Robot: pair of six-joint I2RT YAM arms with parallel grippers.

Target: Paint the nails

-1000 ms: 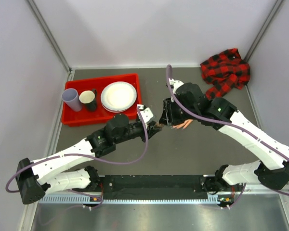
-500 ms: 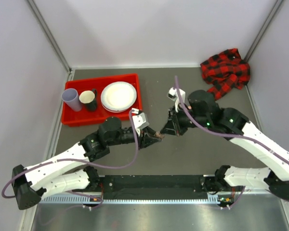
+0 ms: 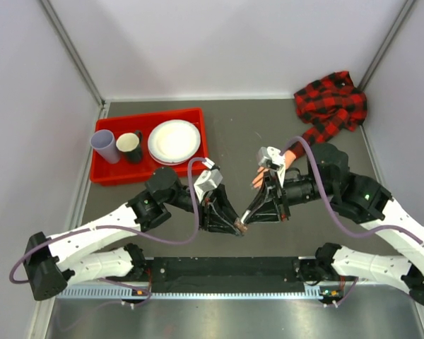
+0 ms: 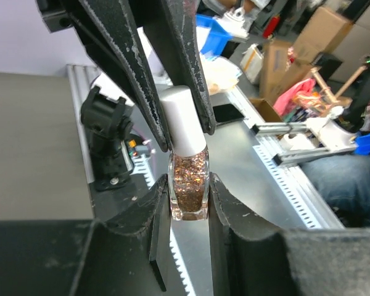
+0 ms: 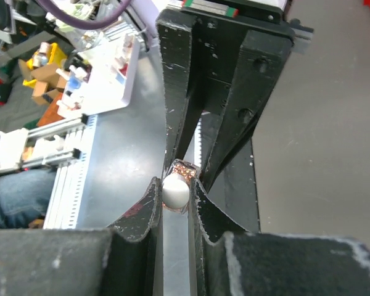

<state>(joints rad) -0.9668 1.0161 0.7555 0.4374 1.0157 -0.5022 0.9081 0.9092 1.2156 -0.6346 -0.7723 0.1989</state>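
Left gripper: fingers closed on the glass body of the glitter bottle. Right gripper: fingers closed on the white cap. The bottle is held between both arms, lower centre of the top view. The cap is judged not yet off and no brush is shown. The hand is seen right of centre, partly covered. The nails are too small to make out, and all painting is judged left to do.

Walls: pale lilac panels on three sides, joined by grey metal corner posts.
Tabletop: dark grey, matte.
Near edge: slotted aluminium rail.
Beyond: cluttered workshop, cardboard boxes.
Light: even, soft.
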